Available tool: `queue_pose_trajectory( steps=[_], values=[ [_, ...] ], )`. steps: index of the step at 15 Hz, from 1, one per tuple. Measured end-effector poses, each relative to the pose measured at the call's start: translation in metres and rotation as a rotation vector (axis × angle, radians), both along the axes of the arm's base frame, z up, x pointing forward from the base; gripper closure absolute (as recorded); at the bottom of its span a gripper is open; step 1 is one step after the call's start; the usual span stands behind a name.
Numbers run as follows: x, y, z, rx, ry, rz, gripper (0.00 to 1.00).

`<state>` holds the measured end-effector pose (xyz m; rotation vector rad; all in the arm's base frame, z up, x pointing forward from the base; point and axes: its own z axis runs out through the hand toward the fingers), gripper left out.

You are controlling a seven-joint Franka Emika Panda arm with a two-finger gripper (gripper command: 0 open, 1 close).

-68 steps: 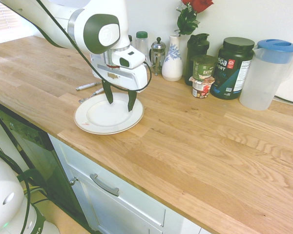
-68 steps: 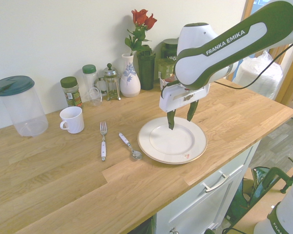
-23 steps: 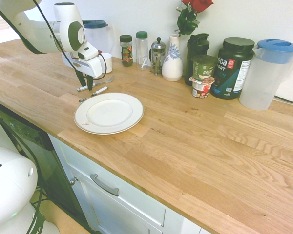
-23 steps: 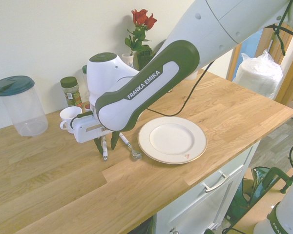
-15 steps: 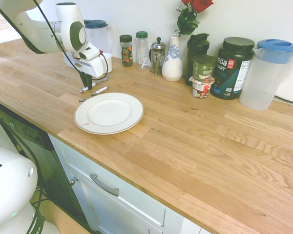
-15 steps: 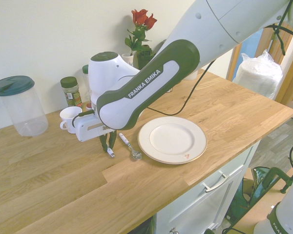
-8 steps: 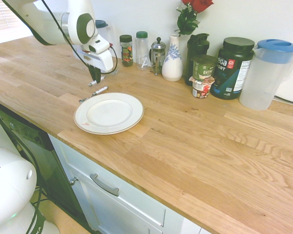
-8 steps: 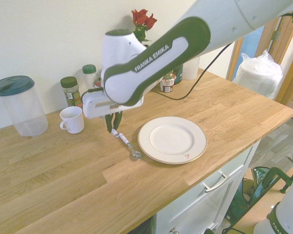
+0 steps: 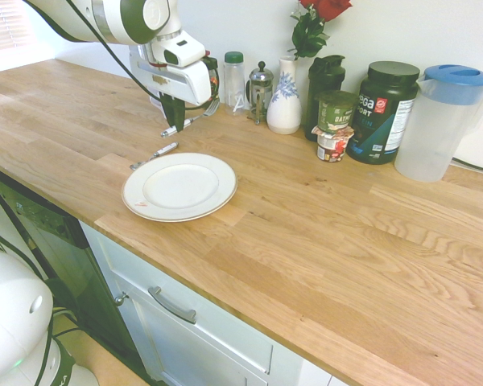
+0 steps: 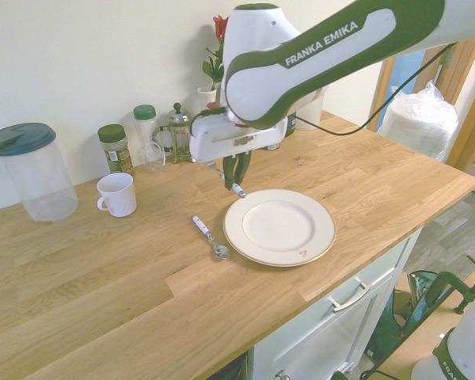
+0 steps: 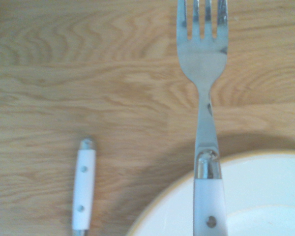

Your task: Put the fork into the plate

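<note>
Gripper (image 9: 175, 122) pinches the fork (image 9: 191, 119) by its white handle, pointing straight down, airborne above the wooden countertop (image 9: 322, 217). Fork hangs roughly level just beside the plate's (image 10: 317, 241) far rim; wrist view shows the handle over the rim, tines over bare wood. Spoon (image 10: 210, 238) lies on the counter beside the plate.

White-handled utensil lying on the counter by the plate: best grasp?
The white handle, from straight above, jaws across its narrow width. The utensil lies flat, and that end sits clear of the plate, whose rim crowds the metal end.
</note>
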<state>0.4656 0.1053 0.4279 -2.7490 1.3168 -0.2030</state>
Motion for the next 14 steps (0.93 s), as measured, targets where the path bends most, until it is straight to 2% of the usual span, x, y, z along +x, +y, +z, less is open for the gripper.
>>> queue_pose_trajectory(
  steps=[8,14],
  values=[
    [-0.054,-0.032,-0.032,0.002,0.073,-0.009,1.0],
    [-0.072,-0.03,-0.06,-0.006,0.115,0.005,1.0]
  ],
)
